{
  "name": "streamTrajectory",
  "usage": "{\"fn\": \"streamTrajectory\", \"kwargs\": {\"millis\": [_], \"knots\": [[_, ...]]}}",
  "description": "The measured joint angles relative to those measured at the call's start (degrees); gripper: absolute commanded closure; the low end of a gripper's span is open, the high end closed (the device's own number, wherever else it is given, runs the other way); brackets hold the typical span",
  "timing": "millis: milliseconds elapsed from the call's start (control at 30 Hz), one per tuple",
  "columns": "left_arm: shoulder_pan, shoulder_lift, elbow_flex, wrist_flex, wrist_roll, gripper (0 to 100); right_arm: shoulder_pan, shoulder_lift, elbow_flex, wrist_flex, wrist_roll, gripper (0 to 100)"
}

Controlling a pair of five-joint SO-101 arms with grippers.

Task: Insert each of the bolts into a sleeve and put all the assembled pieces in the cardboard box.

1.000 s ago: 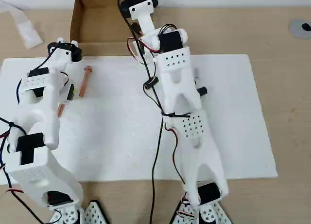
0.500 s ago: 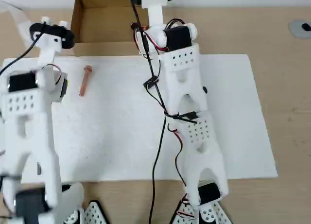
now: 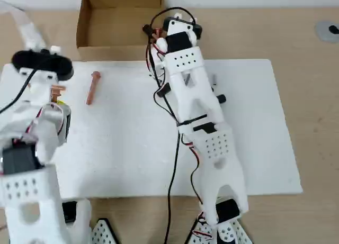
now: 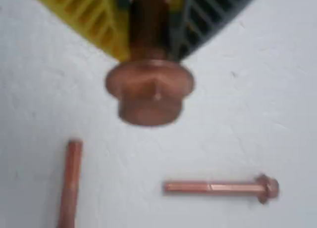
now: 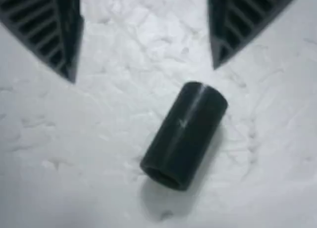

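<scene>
**Left arm (image 3: 32,143).** It stands over the left edge of the white foam sheet (image 3: 132,148) that lies on the wooden table (image 3: 312,122). Its tool (image 4: 148,42) is pinching a copper flanged bolt (image 4: 148,92) by the shank, between a yellow finger and a dark one. The bolt's axis runs in line with the tool, and its hexagon head is the free end, pointing down at the sheet. Two more copper bolts lie flat on the sheet below: one seen full length (image 4: 218,187), one cut off by the frame edge (image 4: 69,183).

**Open brown cardboard box (image 3: 119,24).** It sits at the far edge of the sheet, between the two arms.

**Right arm (image 3: 196,106).** Its tool (image 5: 143,65) is spread wide and holds nothing. A short black cylindrical sleeve (image 5: 183,134) lies on its side on the sheet directly under the gap and touches neither finger. Its long axis runs diagonally to the line joining the two fingers.

**Assessment.**
- The coming move turns on how the sleeve lies to the right tool.
- The right arm is the nearer one; the left, with the bolt, is well apart.
- Closed at this angle, the fingers would likely meet the sleeve obliquely and roll or twist it. Turning the wrist to grip square across the curved wall looks sounder.
- The bolt is presented head first, so the end that must enter the bore sits inside the left tool's grip. How much shank shows behind the fingers cannot be told.
</scene>
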Motion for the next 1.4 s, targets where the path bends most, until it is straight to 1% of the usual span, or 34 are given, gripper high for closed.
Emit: {"fn": "streamTrajectory", "kwargs": {"millis": [167,333,967,1133,1400], "knots": [[0.0,-6.9,3.3,0.0,0.7,99,-0.1,0.2,0.0,-0.4,-4.5,78.9],[0.0,-10.3,5.5,0.0,1.1,99,-0.1,3.7,0.0,-1.1,-8.1,78.9],[0.0,-11.4,5.9,0.2,1.6,99,-0.1,5.2,0.0,-10.0,-8.5,78.9],[0.0,-11.4,5.9,0.2,1.6,99,-0.1,5.6,0.0,-10.3,-8.5,78.9],[0.0,-11.6,7.8,0.2,1.6,99,-0.1,10.2,0.0,-10.3,-8.5,78.9]]}}
